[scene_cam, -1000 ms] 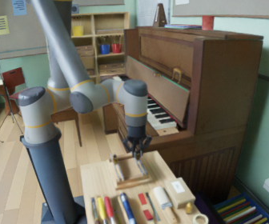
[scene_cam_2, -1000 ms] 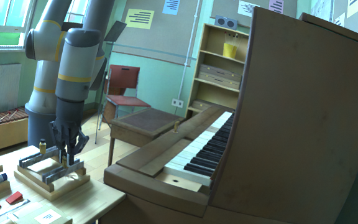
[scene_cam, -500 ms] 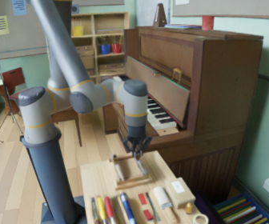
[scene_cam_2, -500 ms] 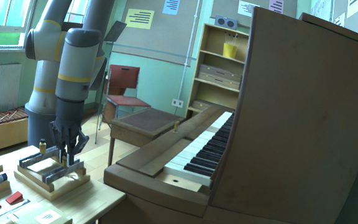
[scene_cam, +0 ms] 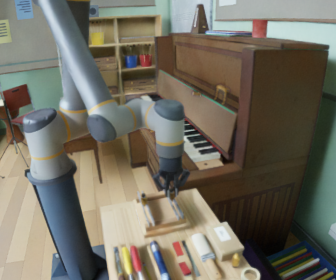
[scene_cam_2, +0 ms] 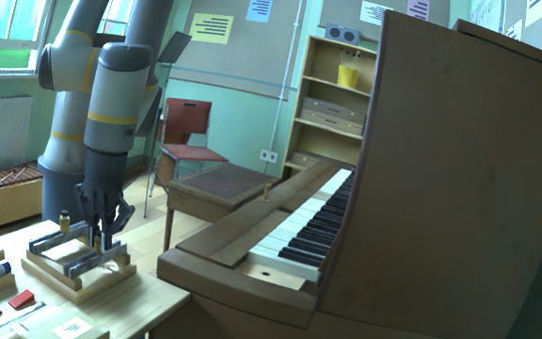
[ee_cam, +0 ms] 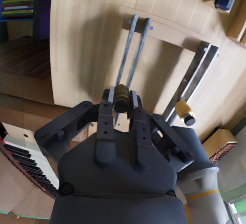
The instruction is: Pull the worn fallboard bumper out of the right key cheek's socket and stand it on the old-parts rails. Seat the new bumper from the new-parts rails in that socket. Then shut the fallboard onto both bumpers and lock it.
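The worn bumper [ee_cam: 121, 98], a dull brass-coloured plug with a dark cap, is held in my closed gripper [ee_cam: 122, 98] and stands upright at the piano-side end of the nearer pair of rails [ee_cam: 132, 52] on the wooden rack [scene_cam_2: 79, 266]. The new bumper [ee_cam: 185, 110], brighter yellow, stands on the other pair of rails [ee_cam: 191, 76]. My gripper [scene_cam_2: 100, 240] points straight down over the rack [scene_cam: 163, 216]. The right key cheek's socket [scene_cam_2: 265, 273] is an empty dark hole beside the keys. The fallboard [scene_cam: 197, 112] stands open above the keyboard.
Behind the rack stands the upright piano [scene_cam: 241, 115], its key ledge close to the table edge. Pens [scene_cam: 136, 260], red blocks [scene_cam_2: 5, 305] and a small box [scene_cam: 223, 239] fill the table's near end. A bench [scene_cam_2: 221, 186] and red chair [scene_cam_2: 187, 132] stand beyond.
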`<state>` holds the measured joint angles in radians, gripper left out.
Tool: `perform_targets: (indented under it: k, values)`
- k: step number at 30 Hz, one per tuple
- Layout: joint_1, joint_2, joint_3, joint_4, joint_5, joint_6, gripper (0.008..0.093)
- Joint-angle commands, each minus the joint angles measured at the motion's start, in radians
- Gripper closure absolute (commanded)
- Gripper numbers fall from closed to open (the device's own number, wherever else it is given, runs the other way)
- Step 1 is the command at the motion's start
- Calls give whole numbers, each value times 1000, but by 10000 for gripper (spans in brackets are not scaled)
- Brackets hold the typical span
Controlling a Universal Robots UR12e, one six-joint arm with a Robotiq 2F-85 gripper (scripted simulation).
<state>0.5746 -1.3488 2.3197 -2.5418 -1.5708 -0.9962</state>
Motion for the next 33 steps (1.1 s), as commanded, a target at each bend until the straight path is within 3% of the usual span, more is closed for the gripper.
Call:
perform_targets:
  k: [1,11,24,33]
  values:
    - [0,0,0,0,0,0,729]
    - [0,0,0,0,0,0,534]
    - [0,-7,-2,8,0,0,534]
    - [0,-86,-30,113,0,0,534]
